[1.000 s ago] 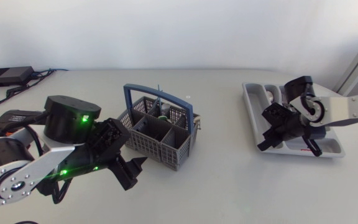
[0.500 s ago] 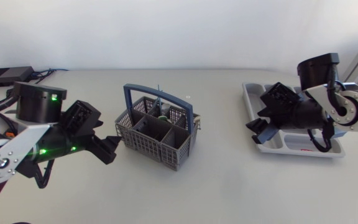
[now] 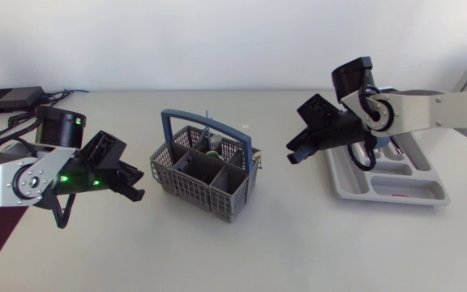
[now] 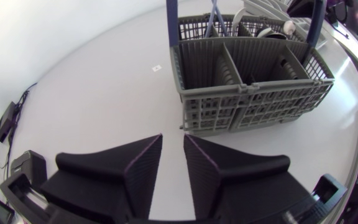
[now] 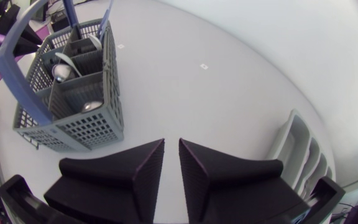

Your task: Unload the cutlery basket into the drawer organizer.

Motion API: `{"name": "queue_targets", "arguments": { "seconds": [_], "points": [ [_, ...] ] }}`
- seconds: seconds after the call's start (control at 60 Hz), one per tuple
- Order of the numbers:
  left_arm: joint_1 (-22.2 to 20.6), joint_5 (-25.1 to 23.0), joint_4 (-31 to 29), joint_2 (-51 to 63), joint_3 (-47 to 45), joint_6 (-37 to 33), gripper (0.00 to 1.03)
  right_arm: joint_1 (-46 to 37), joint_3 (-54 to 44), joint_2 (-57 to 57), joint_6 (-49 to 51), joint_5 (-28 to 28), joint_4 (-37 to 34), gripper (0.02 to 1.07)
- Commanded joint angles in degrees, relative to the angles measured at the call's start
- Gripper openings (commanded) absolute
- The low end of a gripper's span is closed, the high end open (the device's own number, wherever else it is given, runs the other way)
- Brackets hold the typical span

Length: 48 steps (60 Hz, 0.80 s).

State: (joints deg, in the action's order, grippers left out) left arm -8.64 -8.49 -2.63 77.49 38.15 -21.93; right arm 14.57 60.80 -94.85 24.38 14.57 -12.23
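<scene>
- Left gripper (image 4: 173, 137) hangs low above the table; its fingers stand nearly together, only a thin slit between them, nothing in it.
- Just ahead of it stands the grey cutlery basket (image 4: 253, 106), upright, with a blue handle (image 4: 171, 18); metal cutlery (image 5: 59, 71) lies in some of its compartments.
- Right gripper (image 5: 171, 142) is above the bare table, between the basket and the organizer; its fingers are also almost together, empty.
- The drawer organizer (image 3: 379, 197) lies at the table's right side, well apart from the basket; the right arm passes over it.
- At the far left corner, a black box (image 3: 10, 99) with cables.
</scene>
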Motion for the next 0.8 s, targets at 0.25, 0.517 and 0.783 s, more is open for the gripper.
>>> {"name": "queue_targets", "arguments": {
  "seconds": [0.25, 0.517, 0.783],
  "points": [
    [1.3, -3.3, 2.5, 11.9, 7.6, -0.7, 0.04, 3.7, 10.7, -12.1, -4.2, 7.1, -2.7, 0.13],
    [1.0, -5.3, 3.5, 17.8, 12.5, 0.1, 0.04, 6.1, 10.0, -11.6, -2.8, 11.6, -6.8, 0.13],
    [-0.8, -9.4, 3.6, 22.9, 17.7, 1.5, 0.04, 8.3, 2.0, -4.2, -1.6, 11.7, -8.2, 0.13]
  ]
}}
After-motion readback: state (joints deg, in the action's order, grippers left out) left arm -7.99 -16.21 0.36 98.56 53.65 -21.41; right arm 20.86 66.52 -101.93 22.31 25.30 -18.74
